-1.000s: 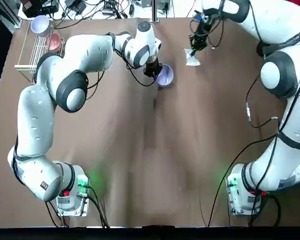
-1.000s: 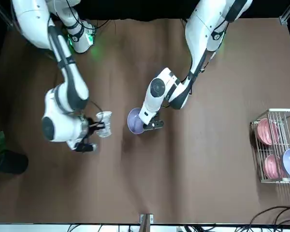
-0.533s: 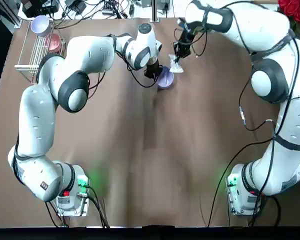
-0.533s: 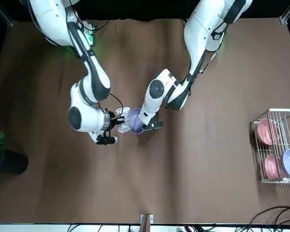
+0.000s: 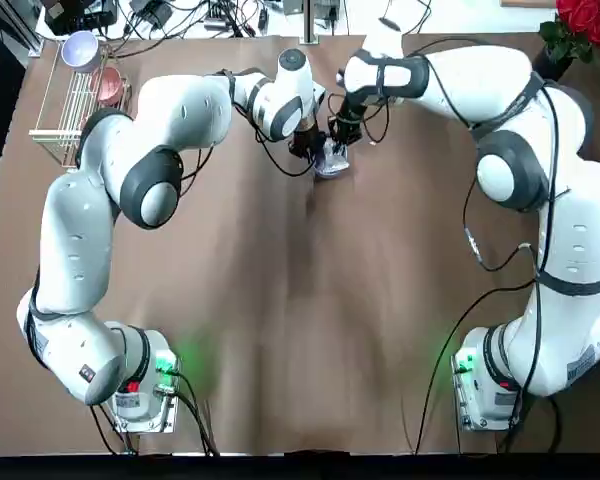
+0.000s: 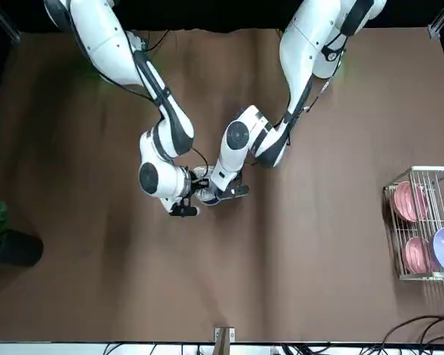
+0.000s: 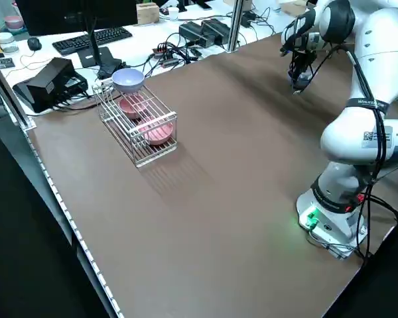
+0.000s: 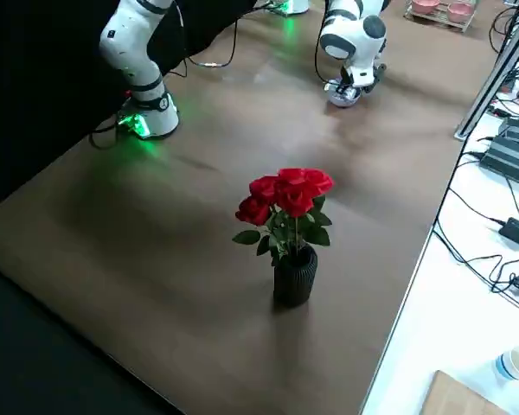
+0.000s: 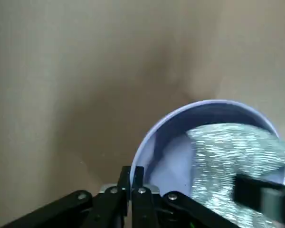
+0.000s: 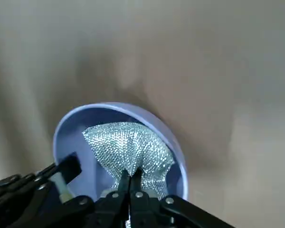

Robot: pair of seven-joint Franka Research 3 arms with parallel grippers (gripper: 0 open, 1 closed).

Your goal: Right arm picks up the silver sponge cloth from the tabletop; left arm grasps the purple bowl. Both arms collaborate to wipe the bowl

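The purple bowl is held tilted just above the far middle of the tabletop. My left gripper is shut on its left rim. The silver sponge cloth lies inside the bowl, pinched at its waist by my right gripper, which is shut on it. In the top view the left gripper and right gripper meet over the bowl, which is mostly hidden by them. The front view shows the bowl between both wrists.
A wire rack with pink bowls and a lavender bowl stands at the far left corner; the left side view shows the rack too. A black vase of red roses stands at the far right. Cables lie beyond the far edge.
The right arm has swung left with the silver cloth and put it into the bowl. The left gripper has kept its hold on the bowl, almost unmoved.
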